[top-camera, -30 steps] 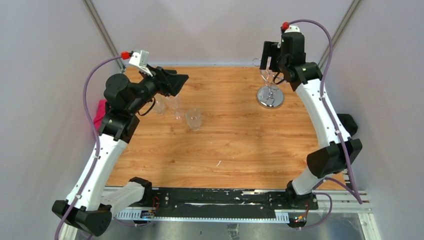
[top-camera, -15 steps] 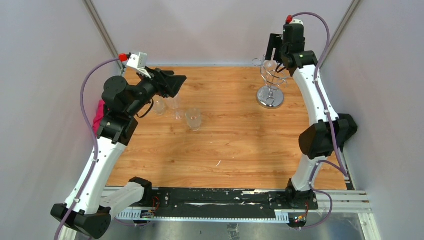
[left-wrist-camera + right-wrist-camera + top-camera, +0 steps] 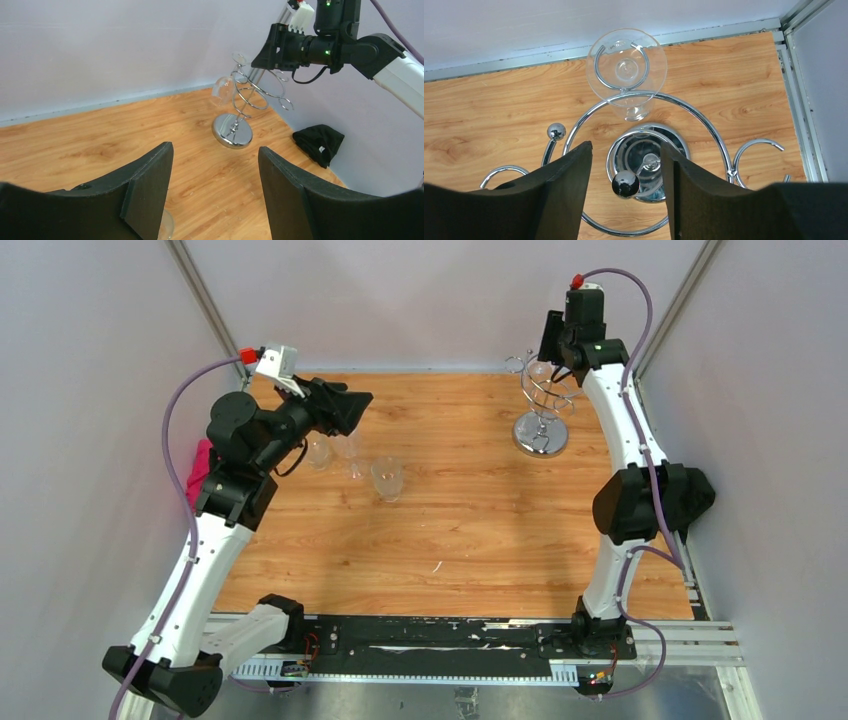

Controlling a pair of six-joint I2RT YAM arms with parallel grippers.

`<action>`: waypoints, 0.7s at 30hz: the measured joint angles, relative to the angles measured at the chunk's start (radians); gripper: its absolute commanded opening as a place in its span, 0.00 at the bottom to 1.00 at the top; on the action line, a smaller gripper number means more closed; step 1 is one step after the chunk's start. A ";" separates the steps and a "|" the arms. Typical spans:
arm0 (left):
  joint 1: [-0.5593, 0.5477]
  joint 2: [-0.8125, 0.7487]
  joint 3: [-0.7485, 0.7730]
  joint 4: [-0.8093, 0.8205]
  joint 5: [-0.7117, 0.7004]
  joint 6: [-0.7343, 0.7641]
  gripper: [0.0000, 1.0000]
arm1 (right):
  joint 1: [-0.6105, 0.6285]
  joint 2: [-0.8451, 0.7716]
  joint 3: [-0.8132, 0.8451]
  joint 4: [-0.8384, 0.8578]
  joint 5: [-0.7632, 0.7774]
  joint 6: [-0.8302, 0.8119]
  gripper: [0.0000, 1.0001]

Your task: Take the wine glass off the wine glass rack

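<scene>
Rack step not done: the wine glass (image 3: 626, 67) is on the wine glass rack (image 3: 541, 433), hung upside down. Its round foot is up and caught in one curled hook, the bowl hangs below, so the long axis is vertical.

The rack stands near the far right corner of the desk (image 3: 450, 530). The glass is on the side of the rack facing the far edge.

Right gripper (image 3: 625, 147) hovers above the rack and looks down at a slant. Its jaws are spread and pinch nothing. The ball top of the central rod shows in the gap between the fingers and touches neither.

Key relation: the glass is not under the pincer. It lies ahead of the fingertips, toward the far edge, and lower. My read is that the right arm must shift that way and drop to bowl or stem level before closing, then slide the stem out of the hook. I cannot tell which way the hook opens.

Left gripper (image 3: 215, 147) is spread too, with nothing in it. It sits well apart at the far left of the desk, over some loose clear glasses (image 3: 387, 478).

The right arm is clearly nearer, so this is its move. Risk: knocking the light wire stand over.
</scene>
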 measured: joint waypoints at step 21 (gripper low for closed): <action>0.000 0.024 -0.021 0.010 0.000 -0.006 0.68 | 0.000 -0.057 -0.068 0.035 -0.010 -0.011 0.00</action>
